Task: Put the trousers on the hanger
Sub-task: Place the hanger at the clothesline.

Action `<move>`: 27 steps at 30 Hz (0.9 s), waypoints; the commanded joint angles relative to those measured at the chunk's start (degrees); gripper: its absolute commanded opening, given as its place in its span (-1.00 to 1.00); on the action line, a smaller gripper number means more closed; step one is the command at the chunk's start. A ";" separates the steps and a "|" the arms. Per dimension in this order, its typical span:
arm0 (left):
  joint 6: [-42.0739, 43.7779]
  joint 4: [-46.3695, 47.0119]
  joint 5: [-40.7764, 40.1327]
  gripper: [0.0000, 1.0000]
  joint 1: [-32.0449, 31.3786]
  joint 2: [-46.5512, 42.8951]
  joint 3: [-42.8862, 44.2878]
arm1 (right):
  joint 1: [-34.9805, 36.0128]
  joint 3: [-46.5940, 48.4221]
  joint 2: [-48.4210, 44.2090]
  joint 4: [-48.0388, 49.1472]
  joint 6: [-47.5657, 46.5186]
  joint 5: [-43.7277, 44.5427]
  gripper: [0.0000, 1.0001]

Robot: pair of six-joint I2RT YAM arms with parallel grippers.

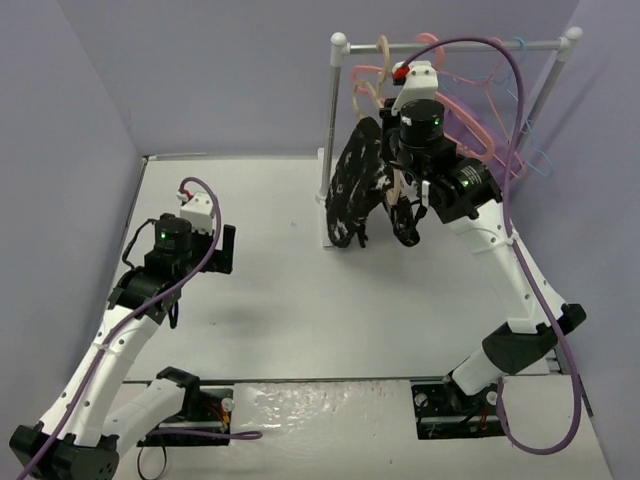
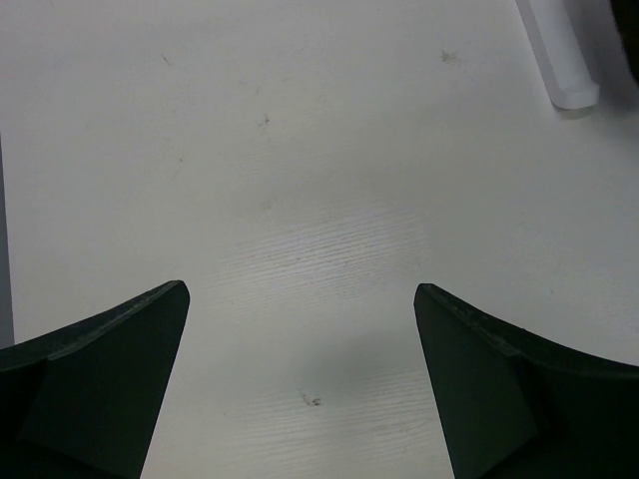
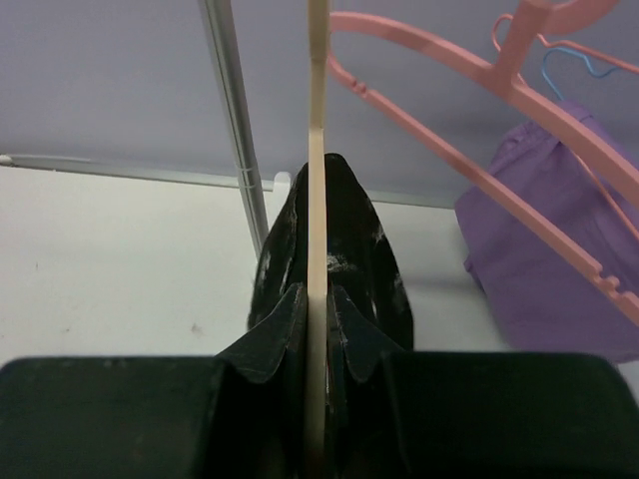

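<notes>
Soft, floppy trousers (image 1: 358, 190) hang draped over the stiff hanger (image 3: 318, 150) toward one o'clock above the desk (image 1: 300, 300); right tool (image 3: 318, 299) pinched shut on the hanger bar, likely the surest hold; left tool (image 2: 300, 289) wide open, empty.

Even soft overhead light, faint shadows, blurry near gripper edges

The trousers (image 1: 355, 188) are black speckled white, the hanger (image 3: 318, 200) cream, the cloth (image 3: 539, 259) purple.
</notes>
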 commanded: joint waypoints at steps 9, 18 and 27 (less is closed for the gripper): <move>-0.26 4.38 -6.24 0.94 0.66 -7.33 -5.37 | -5.78 9.95 6.26 20.70 -5.53 -9.16 -1.00; -0.35 4.39 -7.36 0.94 0.75 -9.65 -8.76 | -7.09 12.90 11.76 22.03 -4.91 -15.40 -1.00; -0.90 3.98 -7.56 0.94 0.75 -10.60 -9.59 | -7.09 -3.11 6.05 26.36 -1.06 -12.68 -1.00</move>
